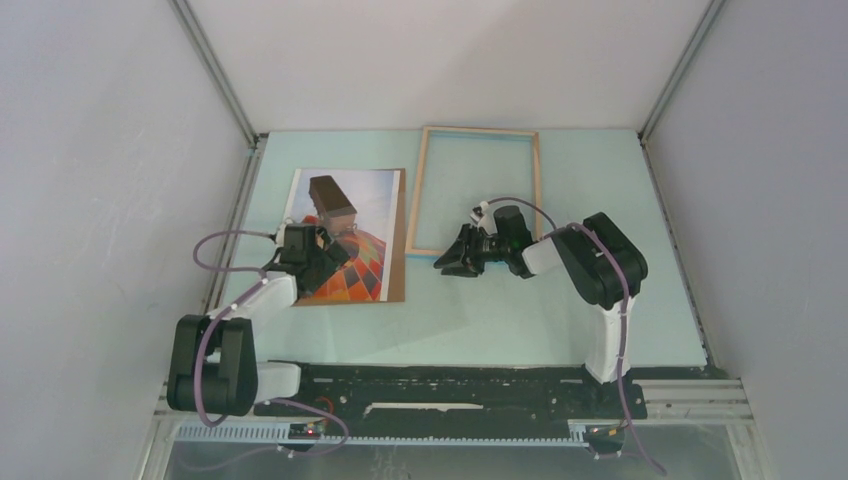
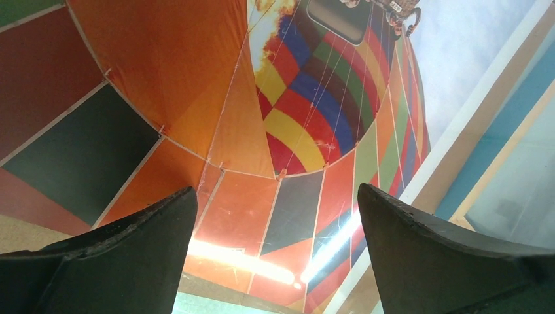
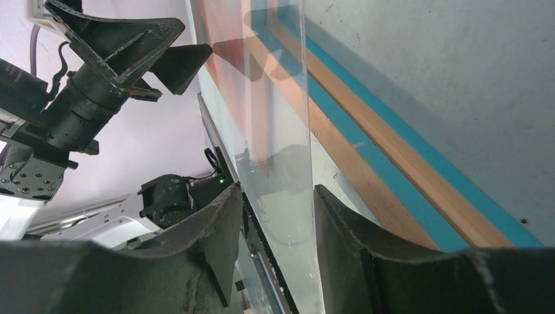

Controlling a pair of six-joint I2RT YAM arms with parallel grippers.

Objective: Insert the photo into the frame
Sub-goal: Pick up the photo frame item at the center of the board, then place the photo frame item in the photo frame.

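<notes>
The photo (image 1: 366,268), a hot-air balloon print, lies face up on the brown backing board (image 1: 399,240) at the left. My left gripper (image 1: 338,245) hovers low over the photo's near half, open and empty; the left wrist view shows the balloon (image 2: 307,98) between its spread fingers (image 2: 144,242). The frame (image 1: 413,200) lies flat at the back centre, light wood up, turquoise on its edge (image 3: 393,157). My right gripper (image 1: 450,262) is just off the frame's near-left corner, partly open around a clear pane (image 3: 281,131) that stands upright on edge.
The pale green table mat (image 1: 520,310) is walled by white panels on three sides. The black base rail (image 1: 450,385) runs along the near edge. My left gripper (image 3: 177,52) shows beside the pane in the right wrist view.
</notes>
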